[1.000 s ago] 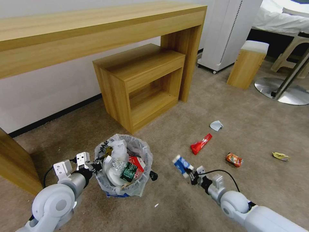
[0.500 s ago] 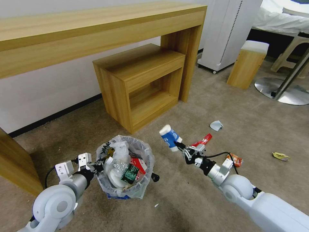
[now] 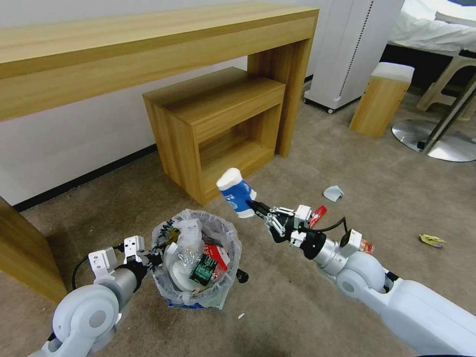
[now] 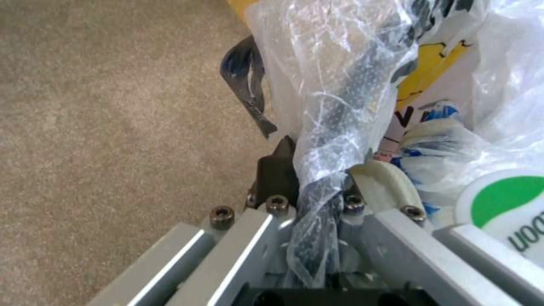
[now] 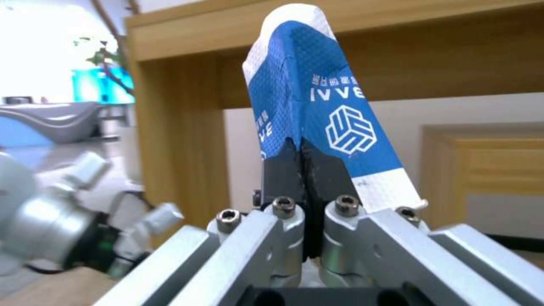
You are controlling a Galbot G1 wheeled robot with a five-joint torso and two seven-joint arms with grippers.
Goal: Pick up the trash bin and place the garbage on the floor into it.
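Observation:
The trash bin (image 3: 229,237), lined with a crinkly white bag and holding several pieces of litter, sits low at the centre of the head view. My left gripper (image 3: 152,258) is shut on its near-left rim; the left wrist view shows the fingers (image 4: 276,170) pinching rim and bag (image 4: 334,97). My right gripper (image 3: 256,208) is shut on a flattened blue-white paper cup (image 3: 236,192), held in the air just beyond the bin's right rim. In the right wrist view the cup (image 5: 331,110) stands up from the closed gripper (image 5: 303,159). More garbage lies on the beige floor (image 3: 297,163).
On the carpet to the right lie a pale crumpled scrap (image 3: 333,193), a red wrapper (image 3: 319,213), an orange packet (image 3: 366,246) and a yellow wrapper (image 3: 432,240). A wooden cabinet (image 3: 218,129) under the desk stands behind the bin. A desk leg (image 3: 25,253) is at left.
My right gripper has carried the blue-white cup up and to the left, from low beside the bin to above its right rim. The bin and left gripper have shifted slightly right.

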